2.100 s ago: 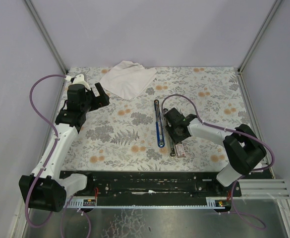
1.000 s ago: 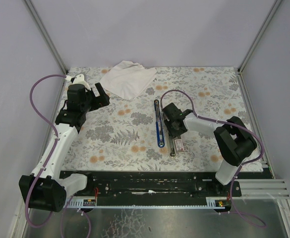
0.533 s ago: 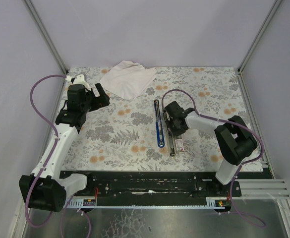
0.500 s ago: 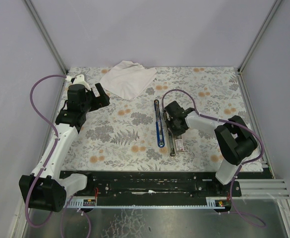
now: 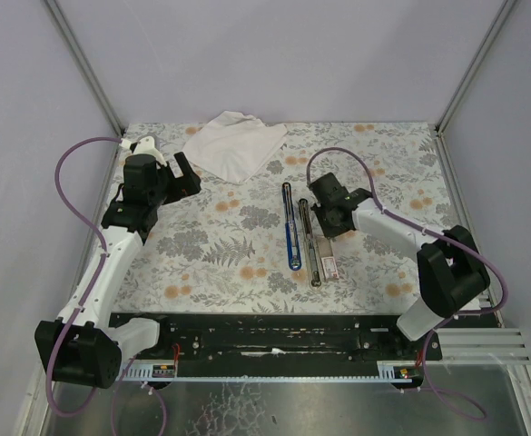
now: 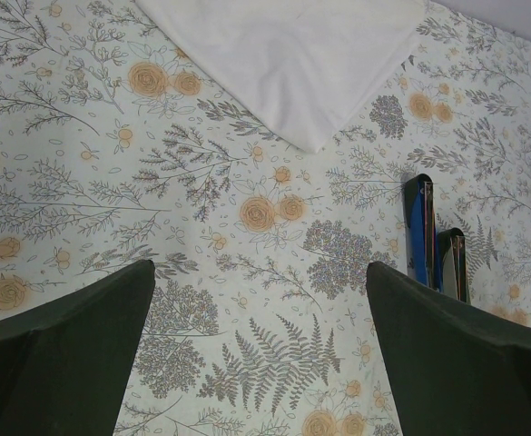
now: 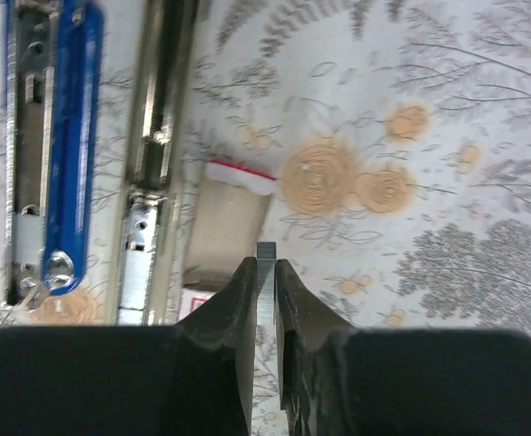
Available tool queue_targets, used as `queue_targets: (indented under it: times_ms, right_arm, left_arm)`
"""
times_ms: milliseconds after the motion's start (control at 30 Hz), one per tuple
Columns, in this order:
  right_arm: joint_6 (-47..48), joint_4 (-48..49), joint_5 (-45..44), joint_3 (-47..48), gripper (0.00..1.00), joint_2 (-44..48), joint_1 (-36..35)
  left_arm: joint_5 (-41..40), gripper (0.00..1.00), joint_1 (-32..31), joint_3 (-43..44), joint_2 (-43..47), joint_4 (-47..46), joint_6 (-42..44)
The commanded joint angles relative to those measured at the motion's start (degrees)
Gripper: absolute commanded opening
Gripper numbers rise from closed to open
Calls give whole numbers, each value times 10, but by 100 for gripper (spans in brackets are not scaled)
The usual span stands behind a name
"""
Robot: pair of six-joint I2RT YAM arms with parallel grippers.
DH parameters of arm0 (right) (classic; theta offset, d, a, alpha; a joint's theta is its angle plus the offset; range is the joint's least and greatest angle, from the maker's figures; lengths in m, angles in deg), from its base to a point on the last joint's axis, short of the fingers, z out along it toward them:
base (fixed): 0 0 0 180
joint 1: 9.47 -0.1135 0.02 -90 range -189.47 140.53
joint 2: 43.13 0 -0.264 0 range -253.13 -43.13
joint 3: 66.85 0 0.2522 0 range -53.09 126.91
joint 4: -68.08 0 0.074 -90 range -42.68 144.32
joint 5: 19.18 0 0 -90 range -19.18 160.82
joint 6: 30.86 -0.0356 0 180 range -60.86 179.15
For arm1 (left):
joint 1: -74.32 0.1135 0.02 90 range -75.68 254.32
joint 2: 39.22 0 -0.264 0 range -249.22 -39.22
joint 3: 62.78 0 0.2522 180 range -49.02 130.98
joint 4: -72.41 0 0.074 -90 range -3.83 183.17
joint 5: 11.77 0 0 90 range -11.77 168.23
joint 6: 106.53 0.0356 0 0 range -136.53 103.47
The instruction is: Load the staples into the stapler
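Two opened staplers lie side by side mid-table: a blue one and a dark silvery one. Both show in the right wrist view, blue and silvery. The small staple box with a pink-red and white label lies just right of them, open. My right gripper hovers above the box and is shut on a silvery staple strip, held upright between its fingers. My left gripper is open and empty at the far left, away from the staplers.
A white cloth lies at the back of the floral table mat, also in the left wrist view. The staplers' far ends show in the left wrist view. Metal frame rails run along both sides.
My right gripper has risen from the staple box and moved back, with a staple strip pinched in it. The left arm has not moved.
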Motion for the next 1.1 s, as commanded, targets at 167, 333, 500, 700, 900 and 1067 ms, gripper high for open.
queue_targets:
  times_ms: [167, 333, 500, 700, 900, 1067]
  right_arm:
    - [-33, -24, -86, 12, 16, -8, 66]
    - [-43, 6, -74, -3, 16, -27, 88]
    - [-50, 24, -71, -9, 16, -74, 91]
    - [-68, 39, -20, -20, 17, -55, 93]
    - [-108, 43, 48, -25, 16, 2, 87]
    - [-148, 43, 70, -9, 17, 37, 21]
  left_arm:
    - [8, 100, 5, -4, 2, -33, -1]
    - [9, 100, 5, -4, 3, -33, -2]
    - [10, 100, 4, -5, 3, -33, -1]
    - [21, 100, 5, -7, 3, -36, -8]
    - [106, 96, -18, -53, 0, -70, -79]
    - [107, 96, -22, -74, 15, -66, -88]
